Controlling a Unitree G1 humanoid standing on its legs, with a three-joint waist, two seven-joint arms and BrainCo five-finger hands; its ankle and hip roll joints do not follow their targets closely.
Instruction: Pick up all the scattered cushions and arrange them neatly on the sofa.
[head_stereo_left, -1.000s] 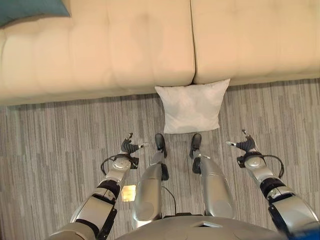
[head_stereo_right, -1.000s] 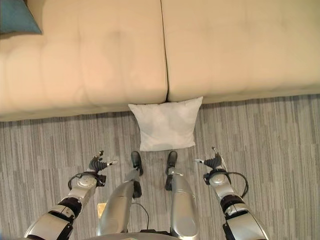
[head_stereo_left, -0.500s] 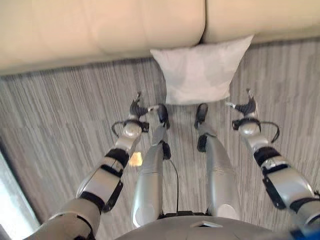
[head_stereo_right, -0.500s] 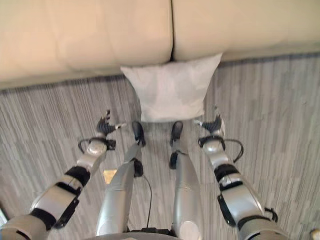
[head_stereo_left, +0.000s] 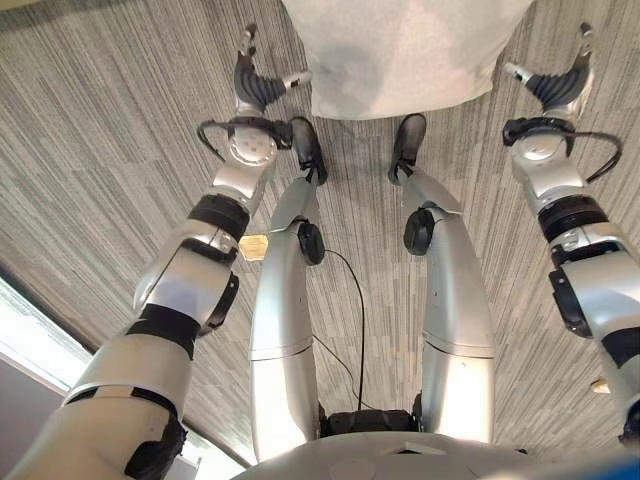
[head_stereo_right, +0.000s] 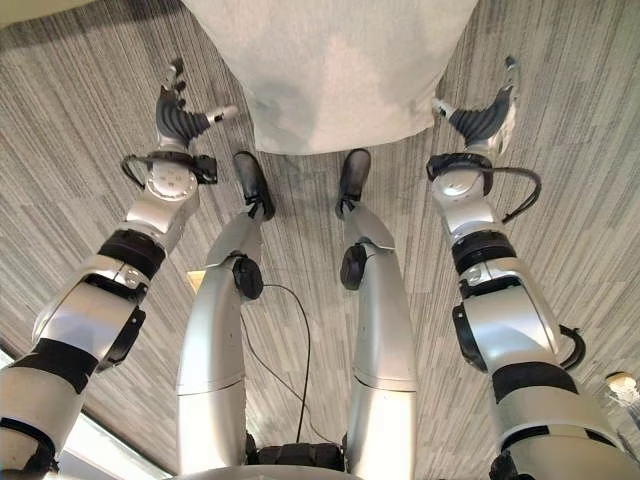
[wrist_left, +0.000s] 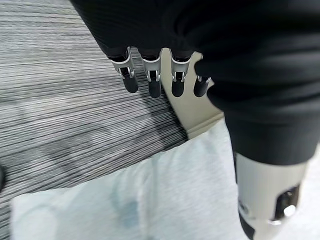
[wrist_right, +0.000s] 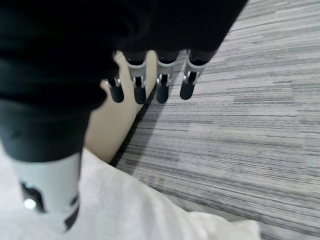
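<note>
A white cushion (head_stereo_right: 330, 70) lies on the grey striped carpet against the foot of the cream sofa (wrist_left: 186, 107). My left hand (head_stereo_left: 255, 85) hangs open just off the cushion's left side, thumb pointing at its lower corner. On the other side my right hand (head_stereo_right: 480, 118) is open too, thumb near the cushion's right lower corner. Neither hand touches it. In the wrist views the cushion (wrist_left: 150, 200) (wrist_right: 140, 210) lies close under each thumb, with the fingers (wrist_left: 152, 82) (wrist_right: 162, 85) straight above the carpet.
Grey striped carpet (head_stereo_left: 90, 160) spreads to both sides of the cushion. A pale strip of floor edge (head_stereo_left: 40, 335) runs along the lower left. A small yellowish tag (head_stereo_left: 253, 246) lies on the carpet by my left arm.
The camera has tipped down and closer, so the sofa slid almost out of view and the cushion to the top. Both hands have reached forward and now flank the cushion's lower corners.
</note>
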